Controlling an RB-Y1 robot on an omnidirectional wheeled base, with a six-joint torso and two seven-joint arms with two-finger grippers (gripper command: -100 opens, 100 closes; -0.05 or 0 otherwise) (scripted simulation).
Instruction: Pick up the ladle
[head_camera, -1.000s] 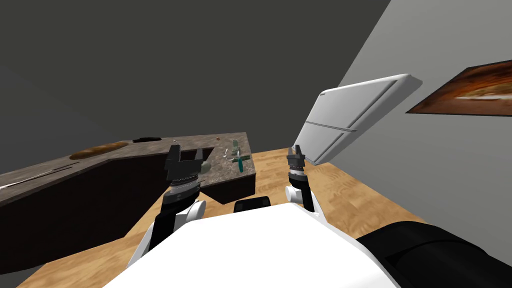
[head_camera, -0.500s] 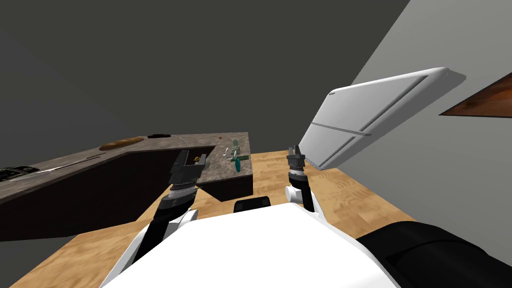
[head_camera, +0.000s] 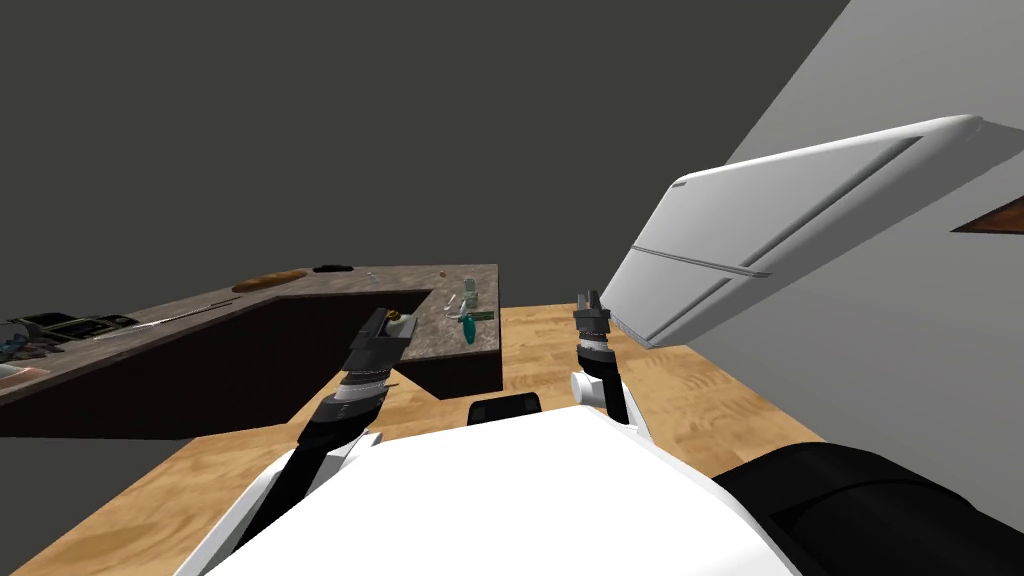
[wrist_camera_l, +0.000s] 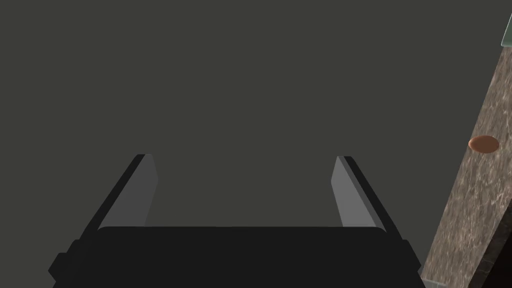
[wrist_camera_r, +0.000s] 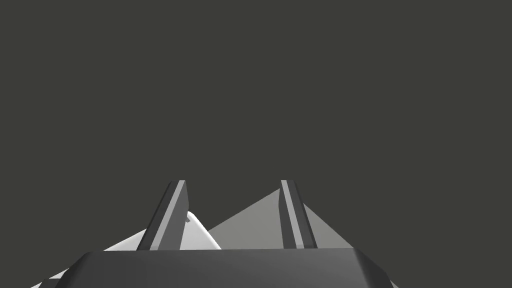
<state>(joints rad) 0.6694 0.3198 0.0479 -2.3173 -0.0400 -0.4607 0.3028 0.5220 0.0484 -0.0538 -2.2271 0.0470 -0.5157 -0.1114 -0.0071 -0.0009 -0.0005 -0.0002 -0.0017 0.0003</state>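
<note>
Far left of the head view: clutter (head_camera: 60, 325) on the stone counter (head_camera: 425, 338), cut by the frame edge, unreadable. Moving right along the back run: a brown loaf (head_camera: 268, 281), then a flat dark item (head_camera: 332, 268), too small to name.

Left of centre, the left gripper (wrist_camera_l: 244, 159) is raised at the counter's inner corner. In its wrist view the fingers stand wide apart with nothing between them, aimed at the grey wall, so it looks staged for a reach and not yet lined up. A yellowish blob (head_camera: 394, 316) sits right at it, partly covered by the gripper.

Centre: a small red-brown disc (head_camera: 442, 273), a glass (head_camera: 470, 293) and a tangle of utensils lying flat at the counter's end. The ladle (head_camera: 468, 327) is probably the teal-handled one, well apart from both grippers. Its bowl is hard to make out and pale utensils overlap it.

Right of centre, the right gripper (wrist_camera_r: 231, 182) points up over the wood floor, fingers apart and empty, a narrower gap than the left's; parked clear, I judge.

Right: a white fridge (head_camera: 790, 230). A picture frame (head_camera: 990, 215) is cut off at the edge.
</note>
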